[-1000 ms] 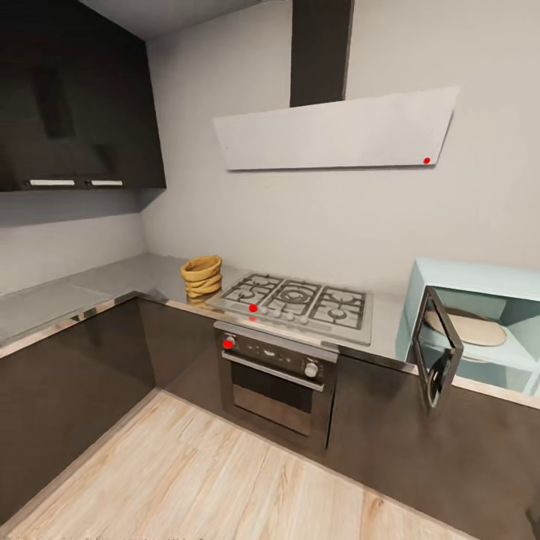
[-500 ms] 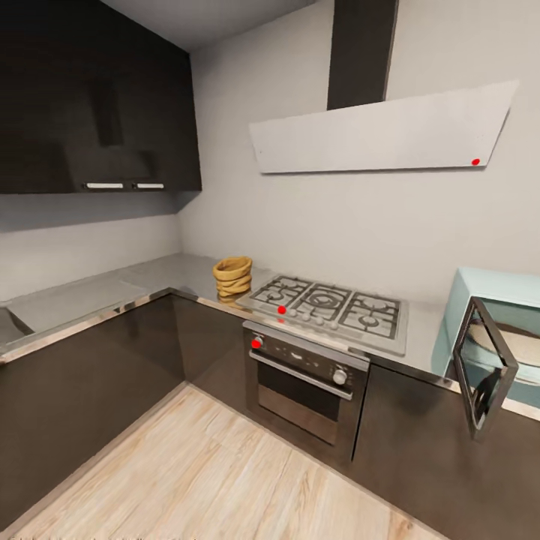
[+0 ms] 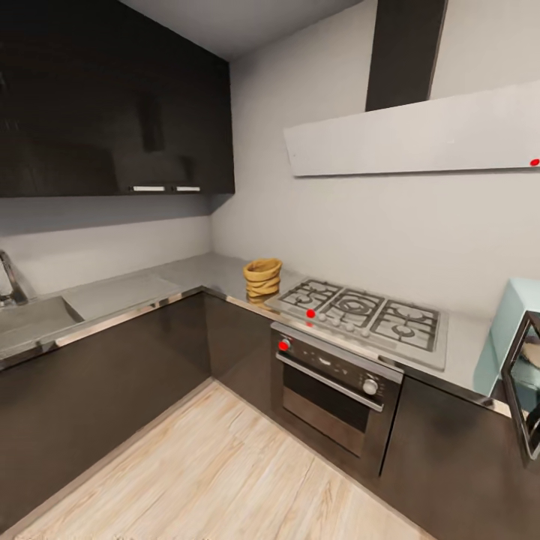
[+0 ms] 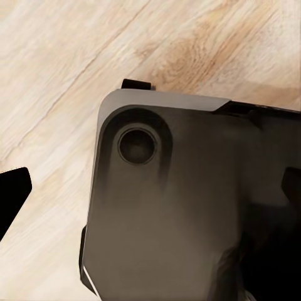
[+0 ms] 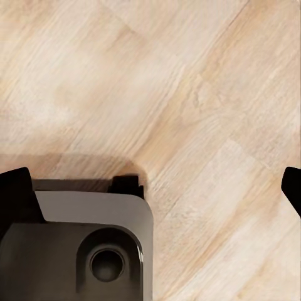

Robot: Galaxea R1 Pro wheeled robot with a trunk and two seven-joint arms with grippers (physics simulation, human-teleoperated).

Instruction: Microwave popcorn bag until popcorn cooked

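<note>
Head view shows popcorn bag (image 3: 262, 278) beside hob (image 3: 365, 313); wrist views, fingers spread.

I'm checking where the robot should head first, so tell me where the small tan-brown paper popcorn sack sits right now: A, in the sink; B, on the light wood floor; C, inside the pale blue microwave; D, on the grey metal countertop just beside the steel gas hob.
D: the small tan-brown paper popcorn sack stands on the grey metal countertop near the corner, next to the steel gas hob.
</note>
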